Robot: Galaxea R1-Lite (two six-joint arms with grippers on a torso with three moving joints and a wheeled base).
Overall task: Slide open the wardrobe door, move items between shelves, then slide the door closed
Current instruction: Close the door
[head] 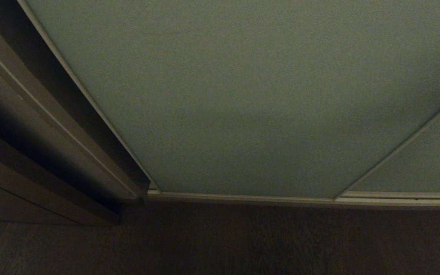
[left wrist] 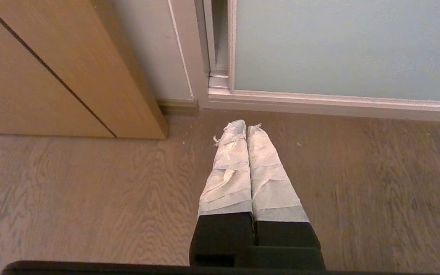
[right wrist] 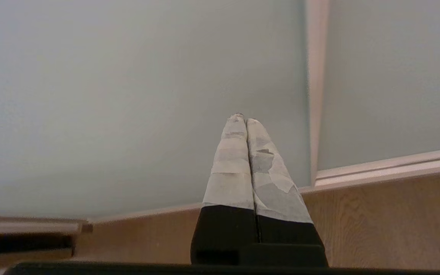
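Observation:
The sliding wardrobe door (head: 243, 95) is a pale grey-green panel with a thin cream frame, and it fills most of the head view, standing slightly open. In the left wrist view the sliding wardrobe door (left wrist: 346, 46) shows at its lower left corner. My right gripper (right wrist: 243, 117) is shut and empty, pointing at the sliding wardrobe door (right wrist: 136, 95) close to the cream upright between two panels. My left gripper (left wrist: 246, 126) is shut and empty, hanging low over the wooden floor. The items and the shelves are hidden behind the door. Neither arm shows in the head view.
A pale wooden side frame (head: 44, 126) stands left of the door. A second grey-green panel (head: 422, 160) sits to the right. A light wooden cabinet (left wrist: 52, 65) stands on the floor near my left gripper. The cream floor track (head: 281, 199) runs along the door's base.

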